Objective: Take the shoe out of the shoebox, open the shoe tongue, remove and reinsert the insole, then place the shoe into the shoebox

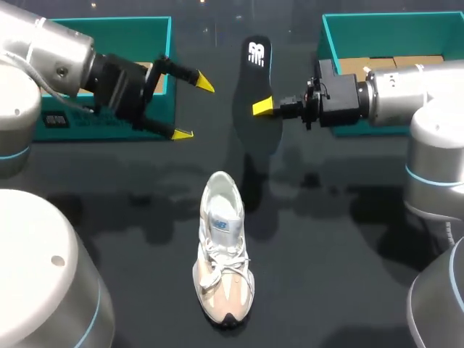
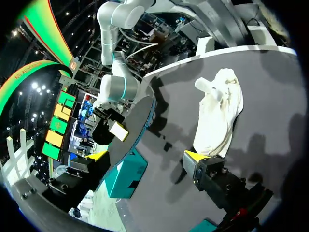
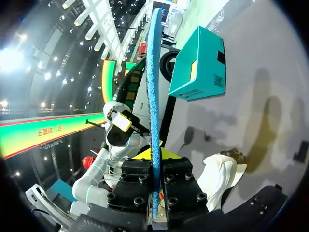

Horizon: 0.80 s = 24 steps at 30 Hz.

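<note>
Insole (image 1: pixel 255 80) held aloft, shoe (image 1: pixel 223 250) waiting on the worktop (image 1: pixel 326 239)
The right claw (image 1: pixel 264 106) pinches the thin insole, likely light and floppy; the left claw (image 1: pixel 193 109) gapes wide, empty. The soft shoe stands nearby, probably best steadied at its firmer heel collar.

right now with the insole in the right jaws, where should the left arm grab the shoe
Probably the heel collar of the shoe, left jaws coming down from the robot's left. It stands upright, heel at the far end, mouth up, so that rim is exposed and the insole can get in.
</note>
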Each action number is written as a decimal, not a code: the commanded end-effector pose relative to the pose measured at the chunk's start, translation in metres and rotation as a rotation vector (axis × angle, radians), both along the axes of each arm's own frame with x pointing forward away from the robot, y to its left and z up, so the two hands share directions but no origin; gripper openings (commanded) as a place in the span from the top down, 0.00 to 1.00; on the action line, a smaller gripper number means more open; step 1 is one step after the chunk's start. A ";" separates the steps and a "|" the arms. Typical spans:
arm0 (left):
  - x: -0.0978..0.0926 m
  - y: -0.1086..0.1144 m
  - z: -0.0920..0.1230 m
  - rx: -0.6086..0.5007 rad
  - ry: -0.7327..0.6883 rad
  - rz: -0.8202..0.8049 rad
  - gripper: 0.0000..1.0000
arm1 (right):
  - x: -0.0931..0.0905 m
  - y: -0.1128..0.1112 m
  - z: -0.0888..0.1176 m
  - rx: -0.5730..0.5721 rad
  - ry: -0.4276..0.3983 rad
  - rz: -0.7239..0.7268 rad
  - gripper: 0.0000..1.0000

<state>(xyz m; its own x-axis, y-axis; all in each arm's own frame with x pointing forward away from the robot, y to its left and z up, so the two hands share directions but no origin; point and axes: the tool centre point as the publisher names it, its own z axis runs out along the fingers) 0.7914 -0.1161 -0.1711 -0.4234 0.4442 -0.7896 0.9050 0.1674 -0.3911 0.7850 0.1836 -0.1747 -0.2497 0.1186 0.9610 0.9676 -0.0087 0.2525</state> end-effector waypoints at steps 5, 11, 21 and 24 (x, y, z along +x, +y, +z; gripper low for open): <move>-0.004 0.025 0.003 0.281 0.191 0.071 0.00 | 0.007 -0.001 -0.008 -0.013 -0.027 0.029 1.00; -0.004 0.025 0.003 0.281 0.191 0.071 0.00 | 0.007 -0.001 -0.008 -0.013 -0.027 0.029 1.00; -0.025 0.021 -0.017 0.277 0.495 0.171 0.00 | -0.007 -0.004 -0.014 -0.004 -0.080 0.005 1.00; -0.035 0.029 -0.024 0.286 0.571 0.247 0.00 | -0.015 -0.003 -0.015 -0.018 -0.130 -0.007 1.00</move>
